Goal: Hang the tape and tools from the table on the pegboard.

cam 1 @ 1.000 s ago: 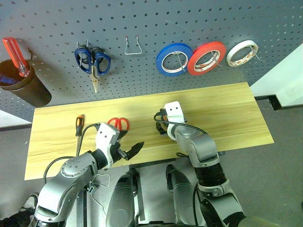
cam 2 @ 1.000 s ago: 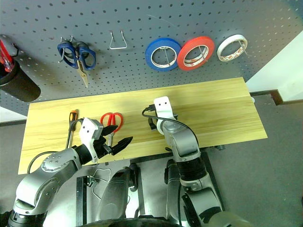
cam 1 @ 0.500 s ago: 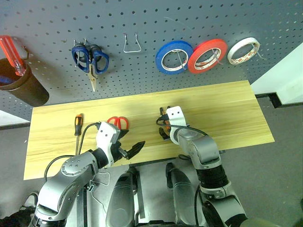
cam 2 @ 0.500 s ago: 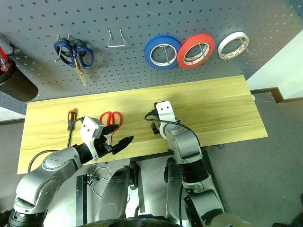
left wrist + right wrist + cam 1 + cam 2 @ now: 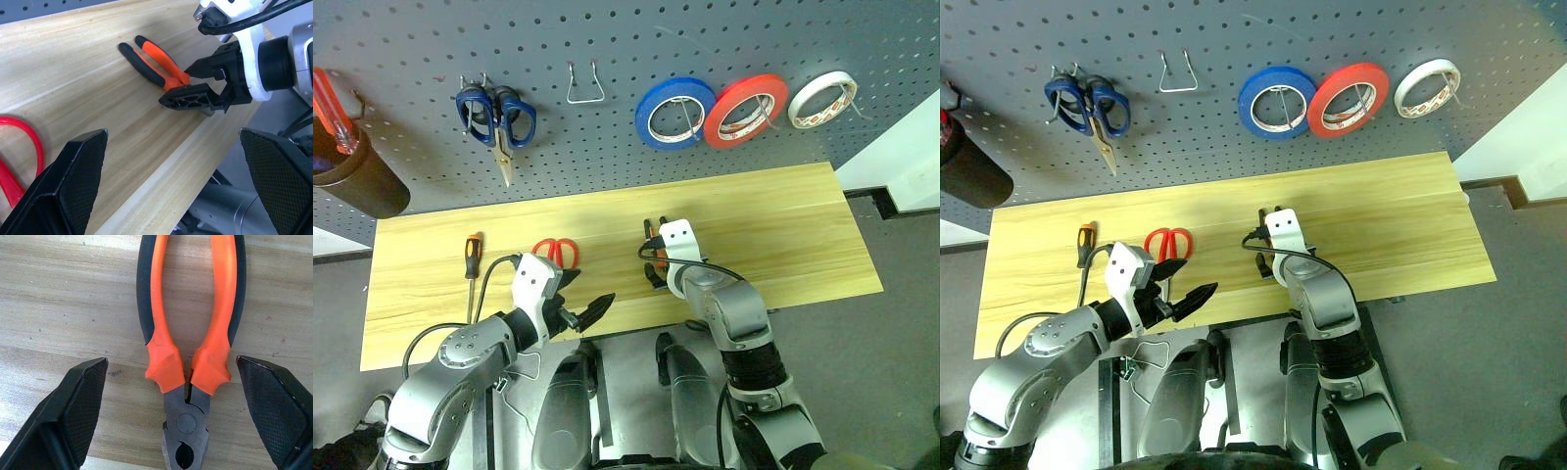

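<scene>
Pliers [image 5: 188,357] lie flat on the counter [image 5: 783,235], straddled by the open right tool [image 5: 198,83], one finger on either side of the head, neither touching it. Left tool [image 5: 582,311] is open and empty over the counter's near edge, just beside the red-handled scissors [image 5: 556,253]; the small screwdriver [image 5: 474,257] lies further left. Red tape [image 5: 745,110] hangs on the pegboard [image 5: 607,39] between the blue roll [image 5: 674,113] and white roll [image 5: 823,99].

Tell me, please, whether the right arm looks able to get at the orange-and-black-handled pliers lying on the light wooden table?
Probably yes: the right gripper is open, its fingers on either side of the orange-and-black-handled pliers, which lie flat on the light wooden table with nothing between.
</scene>
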You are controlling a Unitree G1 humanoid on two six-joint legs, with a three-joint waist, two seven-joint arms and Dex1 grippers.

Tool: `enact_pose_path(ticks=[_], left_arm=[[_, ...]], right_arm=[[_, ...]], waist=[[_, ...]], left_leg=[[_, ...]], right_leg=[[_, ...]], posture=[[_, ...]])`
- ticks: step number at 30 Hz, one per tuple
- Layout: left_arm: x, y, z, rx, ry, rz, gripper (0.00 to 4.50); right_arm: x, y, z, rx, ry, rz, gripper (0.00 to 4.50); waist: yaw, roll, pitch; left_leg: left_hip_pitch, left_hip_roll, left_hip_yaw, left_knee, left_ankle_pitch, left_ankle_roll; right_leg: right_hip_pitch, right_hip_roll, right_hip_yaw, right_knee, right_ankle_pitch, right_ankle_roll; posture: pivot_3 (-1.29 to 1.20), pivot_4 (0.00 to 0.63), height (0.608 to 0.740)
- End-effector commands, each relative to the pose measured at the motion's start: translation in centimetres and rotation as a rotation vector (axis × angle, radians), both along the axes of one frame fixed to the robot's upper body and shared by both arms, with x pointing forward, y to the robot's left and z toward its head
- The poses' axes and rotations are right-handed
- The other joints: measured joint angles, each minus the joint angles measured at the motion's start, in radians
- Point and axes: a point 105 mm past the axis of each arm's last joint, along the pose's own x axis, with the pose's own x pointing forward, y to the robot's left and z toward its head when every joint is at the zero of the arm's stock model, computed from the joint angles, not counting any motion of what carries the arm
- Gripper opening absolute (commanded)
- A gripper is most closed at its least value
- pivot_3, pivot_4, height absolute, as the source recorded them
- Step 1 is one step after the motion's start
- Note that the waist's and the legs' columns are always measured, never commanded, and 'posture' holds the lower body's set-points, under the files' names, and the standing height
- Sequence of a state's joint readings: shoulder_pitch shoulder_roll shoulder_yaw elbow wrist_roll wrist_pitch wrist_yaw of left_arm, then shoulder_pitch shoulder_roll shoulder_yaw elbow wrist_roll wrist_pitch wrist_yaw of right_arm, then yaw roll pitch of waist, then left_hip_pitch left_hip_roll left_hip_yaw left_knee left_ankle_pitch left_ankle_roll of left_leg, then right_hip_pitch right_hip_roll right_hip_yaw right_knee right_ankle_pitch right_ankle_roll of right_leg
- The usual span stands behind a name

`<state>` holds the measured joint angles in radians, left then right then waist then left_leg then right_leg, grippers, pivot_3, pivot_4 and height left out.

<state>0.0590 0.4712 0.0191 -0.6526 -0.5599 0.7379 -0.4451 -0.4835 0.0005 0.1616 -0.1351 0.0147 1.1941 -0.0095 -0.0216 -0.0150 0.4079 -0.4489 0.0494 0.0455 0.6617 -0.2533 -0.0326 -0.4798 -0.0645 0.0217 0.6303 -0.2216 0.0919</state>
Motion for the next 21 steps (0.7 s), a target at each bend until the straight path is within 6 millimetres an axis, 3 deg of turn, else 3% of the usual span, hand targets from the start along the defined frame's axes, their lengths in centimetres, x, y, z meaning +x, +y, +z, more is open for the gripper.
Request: enact_pose_path(ticks=[1,21], left_arm=[[-0.66,-0.19,0.96,-0.002,-0.033,-0.013,4.50],[-1.56,-0.15,0.96,-0.002,-0.017,-0.001,4.50]], right_arm=[[-0.04,0.16,0.41,0.009,-0.023,0.008,4.38],[0.37,0.28,-0.12,-0.001,-0.026,0.007,4.38]], waist=[[0.000,0.000,0.001],[0.000,0.001,0.009]], left_leg=[[0.000,0.000,0.000,0.000,0.000,0.000],[-0.002,0.000,0.000,-0.001,0.000,0.000]], right_leg=[[0.000,0.000,0.000,0.000,0.000,0.001],[-0.002,0.000,0.000,0.000,-0.001,0.000]], posture=[[0.04,0.474,0.716],[0.06,0.491,0.716]])
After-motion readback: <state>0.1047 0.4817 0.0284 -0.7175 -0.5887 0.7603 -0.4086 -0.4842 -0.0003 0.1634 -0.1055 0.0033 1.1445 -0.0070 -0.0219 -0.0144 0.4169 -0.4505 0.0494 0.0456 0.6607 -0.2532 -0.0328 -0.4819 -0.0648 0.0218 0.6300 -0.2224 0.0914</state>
